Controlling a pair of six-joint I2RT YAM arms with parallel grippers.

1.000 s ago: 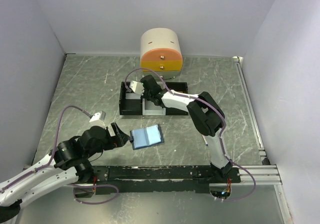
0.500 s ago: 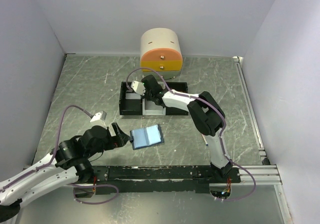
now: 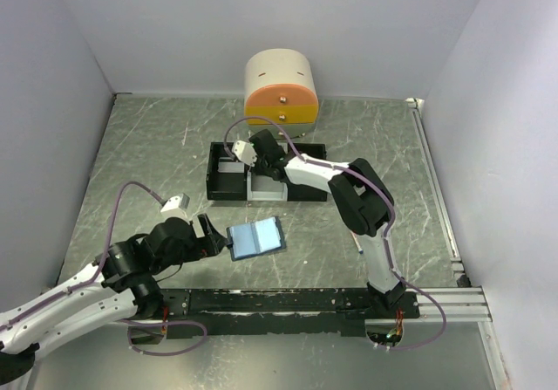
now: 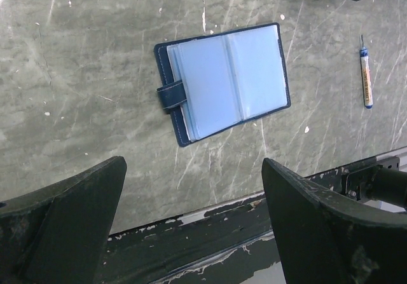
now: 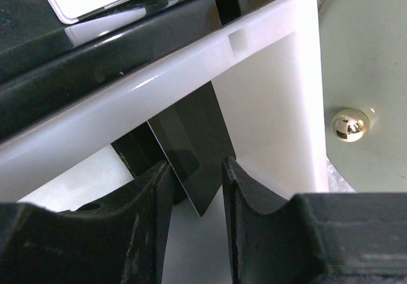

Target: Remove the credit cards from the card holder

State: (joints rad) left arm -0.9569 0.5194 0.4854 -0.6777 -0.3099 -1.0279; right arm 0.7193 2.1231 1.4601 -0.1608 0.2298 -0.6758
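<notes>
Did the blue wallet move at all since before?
No. The card holder lies open in the same spot as before, with the same gap to the black tray behind it.

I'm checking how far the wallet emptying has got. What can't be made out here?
Any cards inside the light blue folding card holder: left wrist view, pocket fronts hide them.
Black-and-white tray contents: top view, right arm overhangs.
</notes>
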